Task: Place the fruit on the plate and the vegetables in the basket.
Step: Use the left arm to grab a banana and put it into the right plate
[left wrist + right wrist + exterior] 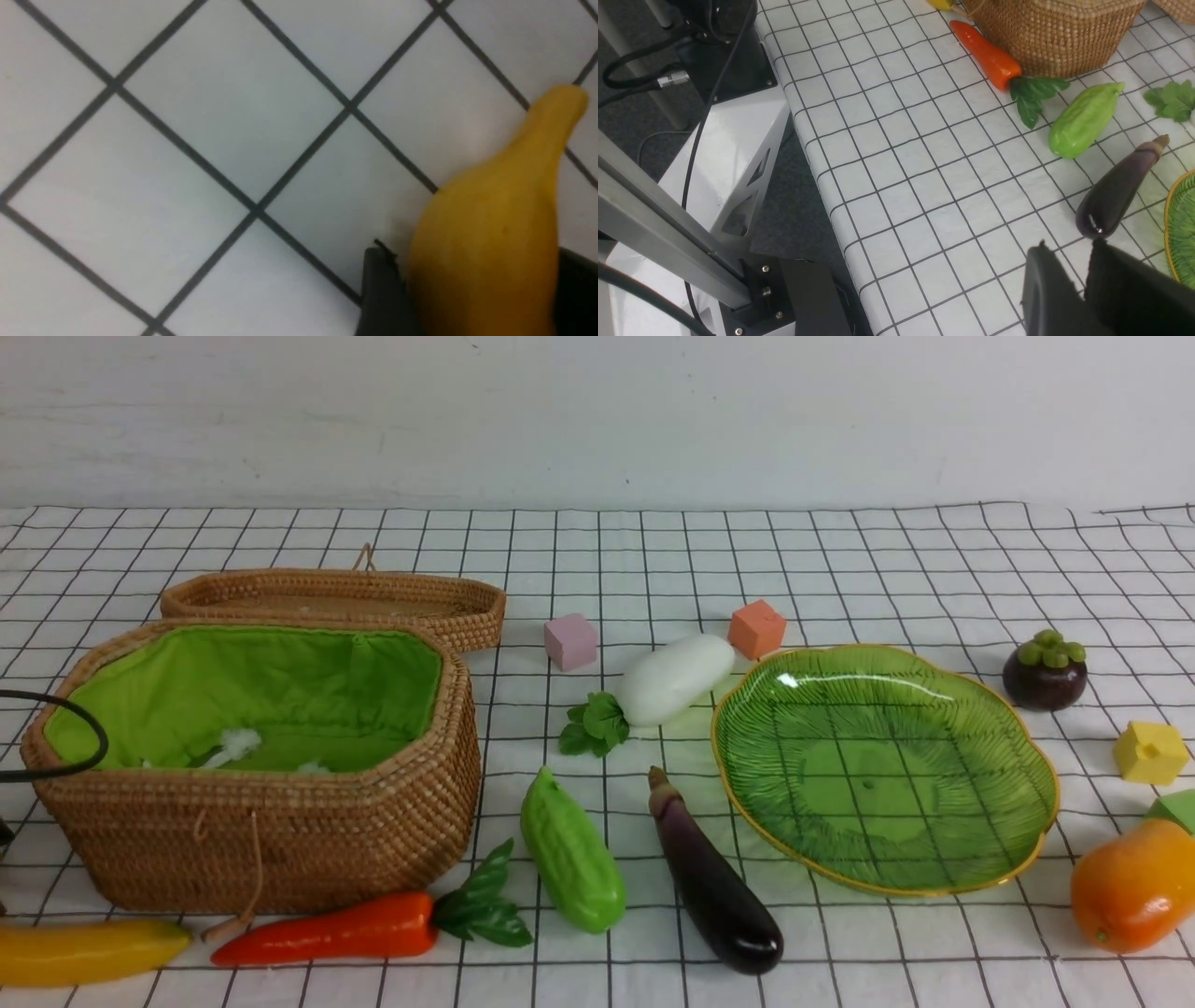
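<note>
Left side: basket (261, 840); right side: plate (887, 784). Between them: eggplant (714, 877), gourd (571, 849), radish (674, 679). Just before basket: carrot (327, 931). Near left corner: banana (84, 950) on cloth, left gripper (472, 261) fingers either side of it, clamped or not cannot tell. Right of plate: mango (1134, 887), mangosteen (1044, 672). High above table: right gripper (1066, 247), jaws slightly apart, holding nothing

banana (84, 950) cut by frame edge; mango (1134, 887) too
</note>
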### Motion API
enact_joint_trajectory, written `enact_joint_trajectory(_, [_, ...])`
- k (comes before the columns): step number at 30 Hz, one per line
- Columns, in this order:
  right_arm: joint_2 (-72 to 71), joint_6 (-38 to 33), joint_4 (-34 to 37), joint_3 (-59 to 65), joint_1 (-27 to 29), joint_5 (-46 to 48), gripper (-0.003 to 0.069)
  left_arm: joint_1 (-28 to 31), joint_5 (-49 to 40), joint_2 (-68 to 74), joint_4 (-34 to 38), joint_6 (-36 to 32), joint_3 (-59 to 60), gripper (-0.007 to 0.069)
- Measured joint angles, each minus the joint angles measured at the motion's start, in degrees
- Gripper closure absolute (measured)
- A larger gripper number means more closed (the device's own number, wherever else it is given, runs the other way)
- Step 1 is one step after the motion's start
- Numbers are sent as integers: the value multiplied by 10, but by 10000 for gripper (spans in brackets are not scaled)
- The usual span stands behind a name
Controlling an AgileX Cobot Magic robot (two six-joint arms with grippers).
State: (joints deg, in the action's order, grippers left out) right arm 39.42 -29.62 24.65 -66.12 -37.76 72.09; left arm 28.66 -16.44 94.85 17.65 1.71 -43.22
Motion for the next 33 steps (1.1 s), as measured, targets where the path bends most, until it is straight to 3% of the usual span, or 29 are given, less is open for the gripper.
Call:
enact_joint_trajectory(1, [0,0,0,0,0,0,498,0,-3,0,-12,1,0,302])
enact_joint_trajectory(3, [0,0,0,0,0,0,497,0,-9,-1,-23,1,0,323])
enact_joint_trajectory(8, [0,0,0,0,0,0,497,0,-61,-34,-87,14,-11,314])
enact_joint_trajectory(13, [0,3,-2,0,0,0,497,0,-160,-127,-172,94,-58,314])
enact_joint_trajectory(17, [0,33,-21,0,0,-4,497,0,-212,-211,-182,115,-83,314])
enact_joint_trajectory(20, [1,101,-74,0,0,-20,495,-15,-249,-329,-135,88,-104,314])
enact_joint_trajectory(24, [2,176,-133,0,0,-47,493,-98,-263,-397,-45,12,-122,314])
enact_joint_trajectory(26, [2,248,-187,0,0,-70,489,-219,-272,-402,14,-39,-142,314])
enact_joint_trajectory(27, [2,260,-191,0,0,-71,489,-228,-272,-400,16,-40,-142,314])
enact_joint_trajectory(28, [2,309,-227,0,0,-75,486,-311,-265,-377,22,-43,-157,314])
enact_joint_trajectory(30, [2,334,-246,0,0,-75,485,-356,-253,-357,18,-41,-167,314])
enact_joint_trajectory(33, [2,388,-280,0,0,-62,484,-511,-214,-245,-39,-17,-227,314])
